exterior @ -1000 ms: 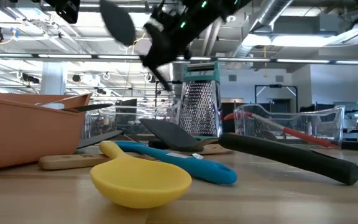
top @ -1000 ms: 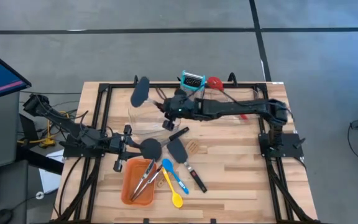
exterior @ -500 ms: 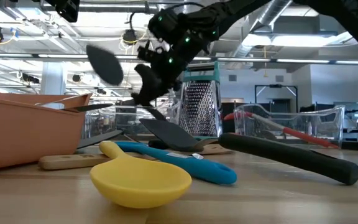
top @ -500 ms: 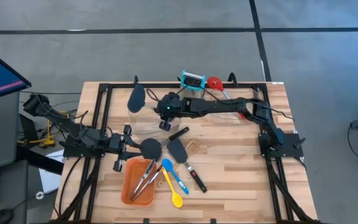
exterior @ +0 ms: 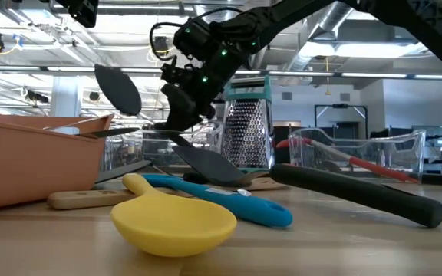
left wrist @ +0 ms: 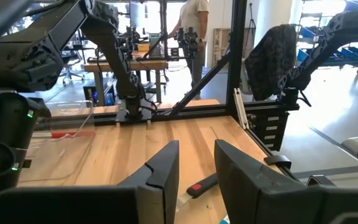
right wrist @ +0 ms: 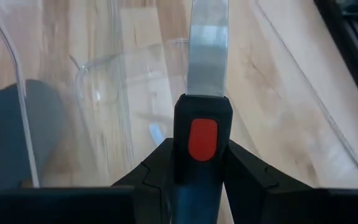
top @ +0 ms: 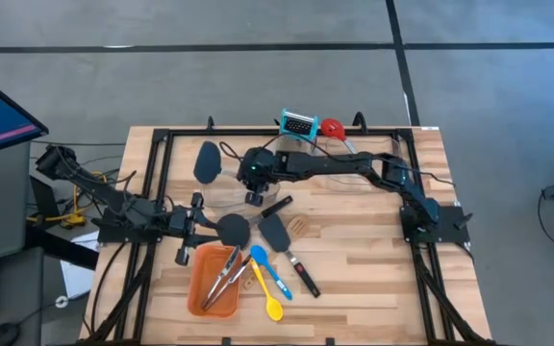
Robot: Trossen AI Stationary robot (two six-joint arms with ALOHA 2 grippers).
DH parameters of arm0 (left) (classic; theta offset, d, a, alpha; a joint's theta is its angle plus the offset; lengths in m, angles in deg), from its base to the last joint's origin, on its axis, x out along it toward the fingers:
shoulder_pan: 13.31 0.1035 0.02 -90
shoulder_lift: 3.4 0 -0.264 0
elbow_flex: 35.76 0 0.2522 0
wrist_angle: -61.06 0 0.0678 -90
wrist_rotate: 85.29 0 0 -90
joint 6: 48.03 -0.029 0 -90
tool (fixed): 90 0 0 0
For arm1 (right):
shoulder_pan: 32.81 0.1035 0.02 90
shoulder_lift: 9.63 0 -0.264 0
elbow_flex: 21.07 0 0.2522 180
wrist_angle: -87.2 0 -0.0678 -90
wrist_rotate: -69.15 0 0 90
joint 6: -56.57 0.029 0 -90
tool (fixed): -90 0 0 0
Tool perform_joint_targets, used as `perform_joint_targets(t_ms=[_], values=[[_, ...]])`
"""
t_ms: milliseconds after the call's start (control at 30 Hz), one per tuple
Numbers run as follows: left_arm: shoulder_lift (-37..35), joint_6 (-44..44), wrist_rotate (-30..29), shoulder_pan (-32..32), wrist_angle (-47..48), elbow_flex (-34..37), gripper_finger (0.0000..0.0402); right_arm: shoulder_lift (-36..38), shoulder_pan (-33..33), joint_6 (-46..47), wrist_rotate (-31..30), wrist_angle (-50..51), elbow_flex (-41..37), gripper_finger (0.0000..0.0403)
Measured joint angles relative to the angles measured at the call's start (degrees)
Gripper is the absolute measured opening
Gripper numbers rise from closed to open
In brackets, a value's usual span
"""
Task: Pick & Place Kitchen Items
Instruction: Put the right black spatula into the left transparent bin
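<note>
High view: right gripper (top: 252, 176) sits upper centre of frame, clenched on the handle of a dark grey spatula w/ oval head (top: 206, 160); head pokes out to its left over a clear plastic bin (top: 221, 185), whose walls are hard to make out. Vs 1 s ago the arm has swung further left and the head sits lower-left. Left gripper (top: 196, 223) waits at mid-left, fingers parted, holding nothing, next to a round black spatula head (top: 232, 229). Orange rectangular tray (top: 213, 279) at lower centre holds steel tongs (top: 221, 277); small blue spoon (top: 267, 271) and small yellow spoon (top: 273, 308) just right of it.

Low view: spatula head in upper left, tilted, lower and further left than before. Right gripper mostly lost in dark arm parts. Yellow spoon in foreground centre, tray cut off at left edge.

Left wrist view: fingers (left wrist: 161, 169) apart, nothing between; bare wood beyond; black handle w/ red patch peeks btwn them, rest hidden.

Right wrist view: fingers (right wrist: 156, 171) squeeze black handle w/ red button, steel shank running up; spatula head cut off at left edge behind bin wall
</note>
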Motion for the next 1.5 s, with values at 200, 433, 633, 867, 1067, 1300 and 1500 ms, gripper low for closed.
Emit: perform_joint_targets(t_ms=[200,433,633,867,1067,1300,1500], values=[[0.00,0.00,0.00,0.00,-0.03,0.00,0.0090,0.01,0.00,0.04,0.00,1.76,-0.02,0.0193],[0.00,0.00,0.00,0.00,-0.03,0.00,0.0090,-0.02,0.02,-1.47,-0.27,3.75,0.82,0.0284],[0.00,0.05,0.00,0.00,-0.01,0.00,0.0090,1.43,-0.13,-3.48,-0.66,12.29,9.02,0.0287],[0.00,0.39,0.01,0.00,0.06,-0.01,0.0090,3.25,-0.19,-0.82,-0.65,32.26,21.79,0.0280],[0.02,0.42,0.02,0.00,0.15,-0.02,0.0090,7.10,1.17,3.48,-1.19,44.42,23.67,0.0268],[0.13,0.44,0.02,-0.02,0.48,-0.02,0.0090,11.80,5.88,4.52,-6.09,49.62,21.78,0.0153],[0.15,0.85,0.02,-0.02,0.49,-0.02,0.0090,15.87,9.66,4.64,-9.77,48.59,16.30,0.0012]])
